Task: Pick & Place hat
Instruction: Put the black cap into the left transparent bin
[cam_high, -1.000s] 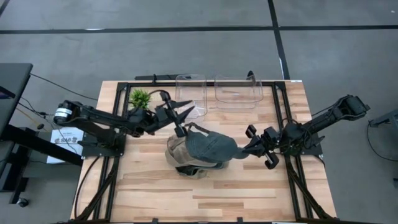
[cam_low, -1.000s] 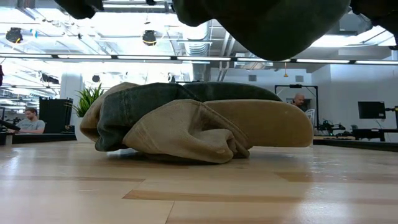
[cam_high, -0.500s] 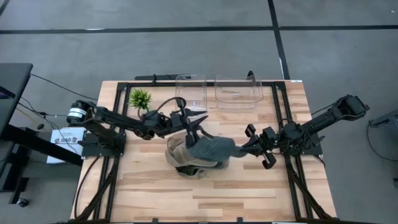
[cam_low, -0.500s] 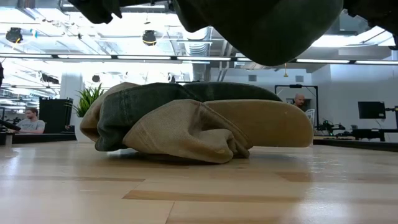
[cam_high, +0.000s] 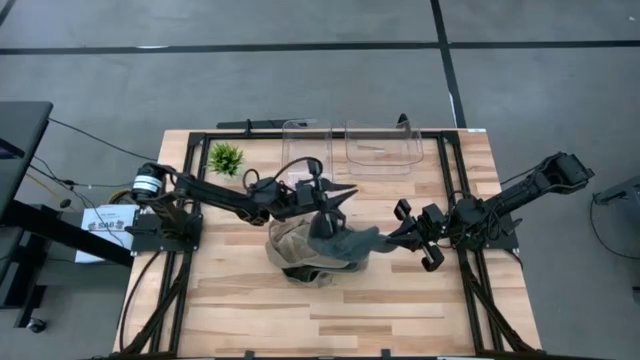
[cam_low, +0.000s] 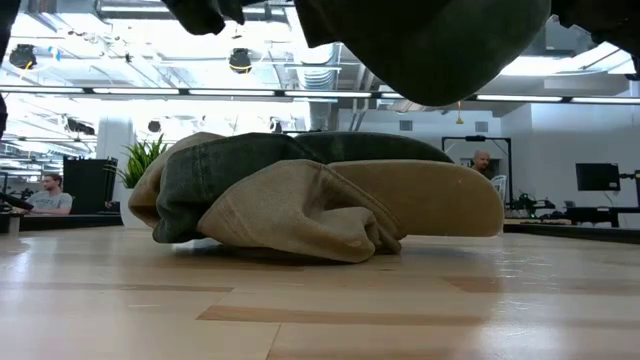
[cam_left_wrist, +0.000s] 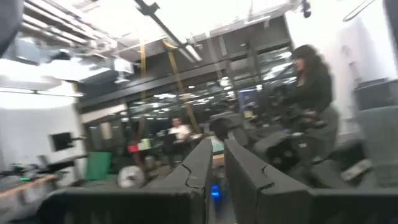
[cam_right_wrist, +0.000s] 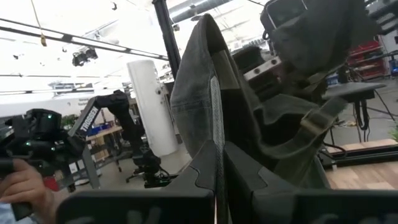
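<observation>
A dark grey-green hat (cam_high: 345, 242) hangs in the air above a pile of tan and dark hats (cam_high: 295, 258) that rests on the wooden table. In the low view this hat (cam_low: 430, 45) fills the top of the picture, over the pile (cam_low: 300, 200). My right gripper (cam_high: 390, 240) is shut on it from the table's right. My left gripper (cam_high: 335, 200) reaches over the hat's crown from the left. Its fingers (cam_left_wrist: 200, 163) are drawn almost together, with nothing between them. I cannot tell whether it touches the hat. My right gripper pinches the hat's brim (cam_right_wrist: 213, 127) between its two fingers, coming roughly level from the table's right side. The brim stands on edge in the hold. The crown (cam_right_wrist: 298, 74) and back strap lie beyond the fingers, lifted clear of the pile.
Two clear plastic bins (cam_high: 307, 145) (cam_high: 382, 148) stand at the table's far edge, and a small green plant (cam_high: 225, 157) at the far left. The near part of the table is bare wood (cam_high: 400, 310). People are in the room behind (cam_low: 45, 195) (cam_left_wrist: 314, 93).
My left arm has stretched toward the table's right, from beside the plant and bin to over the lifted hat, and its fingers have drawn together. The hat's crown looks more bunched than before. My right gripper has kept its hold.
</observation>
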